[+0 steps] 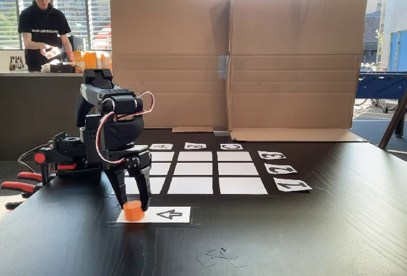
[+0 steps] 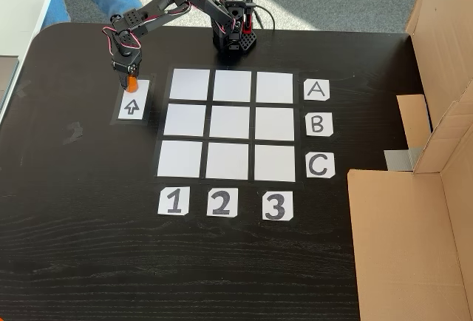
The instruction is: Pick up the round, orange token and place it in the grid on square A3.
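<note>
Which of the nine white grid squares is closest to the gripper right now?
The corner square of row A, column 1, top left in the overhead-looking fixed view. It lies right beside the black two-finger gripper over the small orange plastic token; the others lie farther off.

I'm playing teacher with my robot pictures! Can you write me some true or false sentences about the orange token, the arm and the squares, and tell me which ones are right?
1. The token sits on the arrow card. True.
2. The gripper is down at the token, a finger on each side of it. True; whether it already squeezes cannot be told.
3. The token already lies in square A3. False: that square is blank, like the rest of the grid.
4. The grid has four rows of squares. False: it has three rows of three.
5. The number cards read 1, 2, 3. True.
</note>
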